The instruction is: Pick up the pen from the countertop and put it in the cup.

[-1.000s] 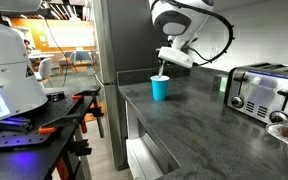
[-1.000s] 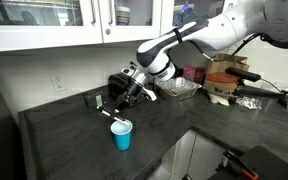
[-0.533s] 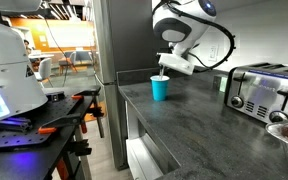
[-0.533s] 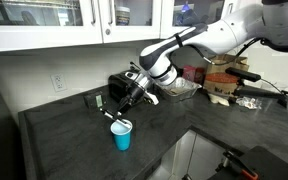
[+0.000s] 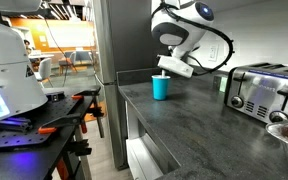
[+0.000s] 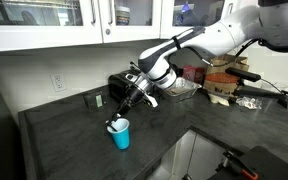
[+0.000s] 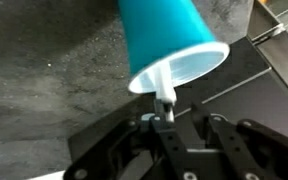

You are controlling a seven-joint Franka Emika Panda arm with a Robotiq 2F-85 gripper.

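Smooth plastic cup (image 7: 162, 42), matte mottled stone-look countertop (image 5: 189, 132) (shiny metal toaster (image 5: 260, 90))

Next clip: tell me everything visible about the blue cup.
The cup is bright turquoise outside, white inside, plastic-looking, tapering toward its base. It stands upright on the dark grey countertop. The white pen, being let go by the gripper, reaches into its open mouth; contact with the wall is unclear.

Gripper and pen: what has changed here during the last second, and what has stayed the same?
The gripper moved down toward the cup, so the pen it held now reaches into the cup's mouth. The pen is being let go: the gripper is opening. The cup stayed upright in its place on the countertop, and the toaster did not move.
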